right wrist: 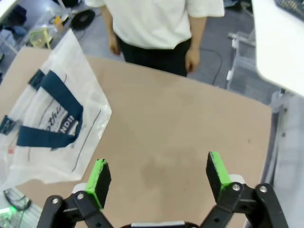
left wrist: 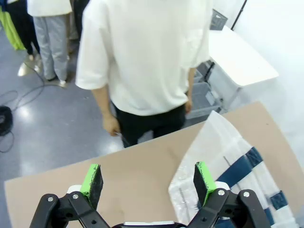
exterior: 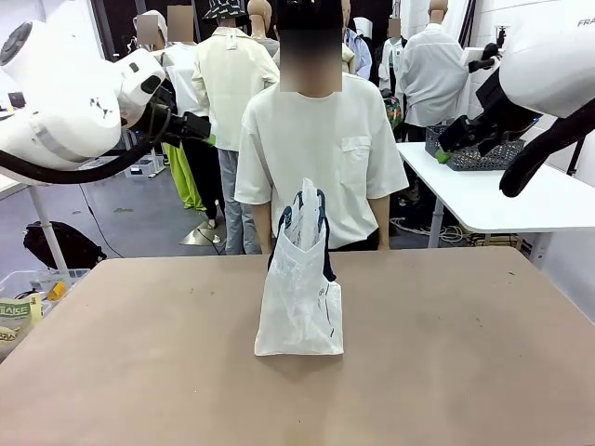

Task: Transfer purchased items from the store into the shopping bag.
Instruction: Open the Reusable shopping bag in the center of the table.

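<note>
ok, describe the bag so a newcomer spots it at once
Start at the tan table with a person in a white shirt at its far edge. Directly in front of that person the bag stands upright near the middle. It is whitish see-through plastic with navy strap handles.

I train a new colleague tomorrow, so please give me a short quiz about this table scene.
1. True or false: the bag stands upright on the table.
2. The left pincer and the right pincer are: A both open; B both shut; C holding the bag.
3. What colour are the bag's handles?
Key: 1 true; 2 A; 3 dark blue.
</note>
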